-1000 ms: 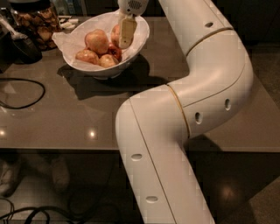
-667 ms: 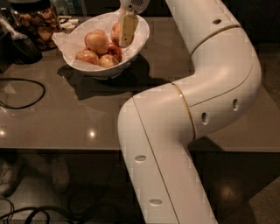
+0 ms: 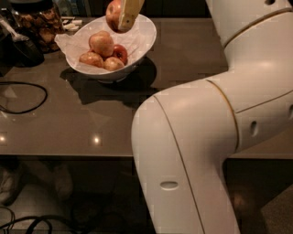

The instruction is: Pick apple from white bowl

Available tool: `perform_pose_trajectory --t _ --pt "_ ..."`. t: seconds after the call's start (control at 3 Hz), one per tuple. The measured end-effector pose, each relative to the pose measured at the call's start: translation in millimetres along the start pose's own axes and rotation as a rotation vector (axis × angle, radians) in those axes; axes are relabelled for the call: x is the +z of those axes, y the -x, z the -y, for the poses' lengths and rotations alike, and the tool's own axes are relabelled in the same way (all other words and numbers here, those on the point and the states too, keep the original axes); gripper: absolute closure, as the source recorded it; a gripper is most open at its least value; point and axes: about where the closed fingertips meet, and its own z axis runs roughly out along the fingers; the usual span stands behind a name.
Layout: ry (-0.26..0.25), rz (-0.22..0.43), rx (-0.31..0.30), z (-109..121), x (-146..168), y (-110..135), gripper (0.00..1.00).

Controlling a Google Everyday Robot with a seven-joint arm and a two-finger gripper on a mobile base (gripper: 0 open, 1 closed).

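The white bowl (image 3: 137, 48) sits at the back left of the dark table, lined with crumpled white paper. My gripper (image 3: 122, 13) is above the bowl's back rim, shut on the apple (image 3: 113, 13), a pinkish-red one with a yellowish patch, held clear of the bowl. One pale finger (image 3: 129, 13) crosses the apple's front. In the bowl stay a larger pale yellow-pink apple (image 3: 101, 43), a small deep-red one (image 3: 120, 53) and two orange ones (image 3: 91, 58).
My large white arm (image 3: 201, 137) fills the right and middle of the view. A glass jar of brown snacks (image 3: 39, 23) stands at the back left. A black cable (image 3: 23, 98) loops on the table's left side. The table's front edge (image 3: 68, 155) runs across below.
The gripper has risen out of the bowl with the apple held in it. The arm's elbow has shifted up and right.
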Motion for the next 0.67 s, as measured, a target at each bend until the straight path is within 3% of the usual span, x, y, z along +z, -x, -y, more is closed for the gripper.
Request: perform_pose_trajectory --t 0.33,0.67 --pt "0.0 0.06 -0.042 -14.9 -19.8 21.7 1.0" --pt "-0.044 0.113 -0.082 -34.0 -50.3 45.4 1.0"
